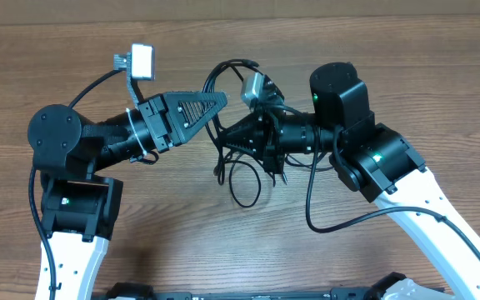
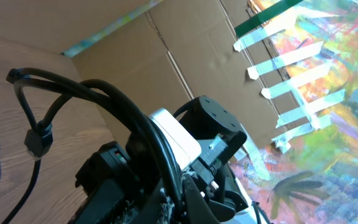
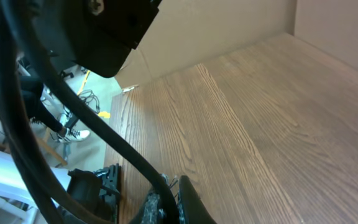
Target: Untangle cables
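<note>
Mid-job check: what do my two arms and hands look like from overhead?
The left arm and right arm have white lower links, black rounded joints with small green lights and thick black cables alongside. The left hand and right hand are black tapered wedges.

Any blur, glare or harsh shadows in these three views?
Overhead: evenly lit, sharp, soft shadows on the brown wooden table. Left wrist: tilted frame, looped thin black cables fairly sharp. Right wrist: nearest cable blurred and dark, table grain crisp.
</note>
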### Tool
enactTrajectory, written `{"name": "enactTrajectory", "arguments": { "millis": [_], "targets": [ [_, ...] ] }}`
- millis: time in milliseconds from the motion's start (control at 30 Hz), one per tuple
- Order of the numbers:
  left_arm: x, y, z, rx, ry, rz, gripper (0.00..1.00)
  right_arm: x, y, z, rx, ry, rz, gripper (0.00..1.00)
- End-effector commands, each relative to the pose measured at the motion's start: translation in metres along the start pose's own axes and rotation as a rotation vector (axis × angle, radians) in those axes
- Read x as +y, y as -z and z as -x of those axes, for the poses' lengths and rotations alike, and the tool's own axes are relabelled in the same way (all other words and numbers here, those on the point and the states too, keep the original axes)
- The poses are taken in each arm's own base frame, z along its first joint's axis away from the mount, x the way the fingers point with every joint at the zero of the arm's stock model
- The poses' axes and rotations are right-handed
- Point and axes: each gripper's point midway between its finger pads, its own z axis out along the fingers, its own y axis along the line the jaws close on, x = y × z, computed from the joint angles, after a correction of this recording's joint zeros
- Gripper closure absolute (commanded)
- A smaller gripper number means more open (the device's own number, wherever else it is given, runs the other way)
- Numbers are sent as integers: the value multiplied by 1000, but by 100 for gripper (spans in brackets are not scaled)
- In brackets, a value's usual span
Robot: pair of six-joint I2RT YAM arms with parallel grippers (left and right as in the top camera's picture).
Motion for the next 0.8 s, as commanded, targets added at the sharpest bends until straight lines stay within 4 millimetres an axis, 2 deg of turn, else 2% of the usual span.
{"name": "enactTrajectory", "arguments": {
  "millis": [0, 200, 500, 767],
  "targets": [
    [-8, -1, -4, 41, -64, -24, 96, -3, 3, 3, -7, -36, -30, 96],
    [-9, 5, -14, 111, -110, -44, 96, -27, 9, 4, -17, -102, -168, 96],
    [1, 29, 2, 76, -123, -2, 94, -49, 35, 9, -61, -180, -246, 96],
    [2, 42, 2, 103, -125, 1, 96, -65, 56, 13, -95, -234, -317, 96]
  ]
}}
